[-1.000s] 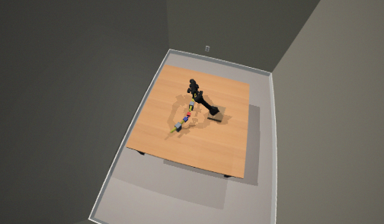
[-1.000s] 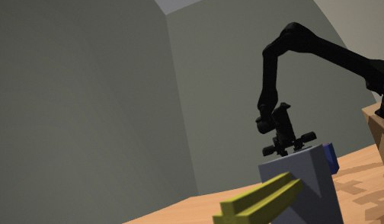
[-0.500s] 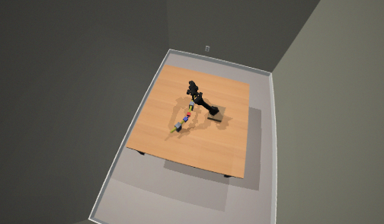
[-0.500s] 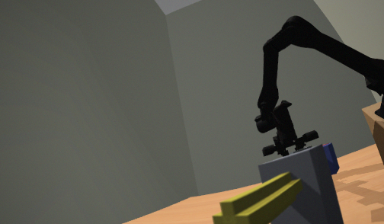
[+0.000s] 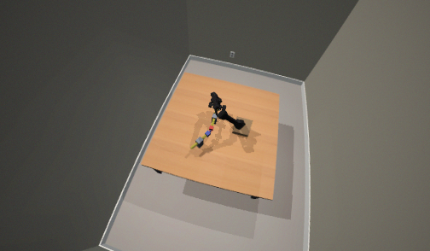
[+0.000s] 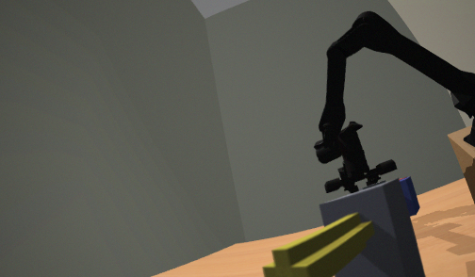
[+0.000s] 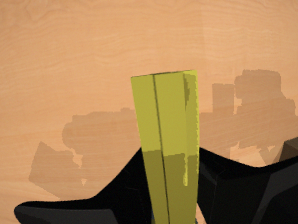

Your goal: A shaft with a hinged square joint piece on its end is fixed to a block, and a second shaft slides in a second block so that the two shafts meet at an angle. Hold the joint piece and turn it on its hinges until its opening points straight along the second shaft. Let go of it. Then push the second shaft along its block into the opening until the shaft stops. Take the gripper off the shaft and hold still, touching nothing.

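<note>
The gripper (image 5: 217,112) (image 6: 362,186) (image 7: 170,160) is shut on the yellow second shaft (image 5: 213,121) (image 7: 167,115), at its part behind the far grey block (image 5: 214,116). The shaft runs through that block, and its front end meets the red square joint piece (image 5: 211,127). How deep it sits in the opening is too small to tell. The red piece is joined to a blue piece (image 5: 207,133) (image 6: 411,197), roughly in line with the second shaft. The first yellow shaft (image 5: 194,146) (image 6: 320,248) passes through the near grey block (image 5: 199,141) (image 6: 401,215).
The wooden table (image 5: 239,169) (image 7: 75,50) carries both blocks. The black arm (image 5: 232,119) (image 6: 401,42) reaches from its base on the right side to the far end of the shafts. Shadows of the arm fall around the blocks.
</note>
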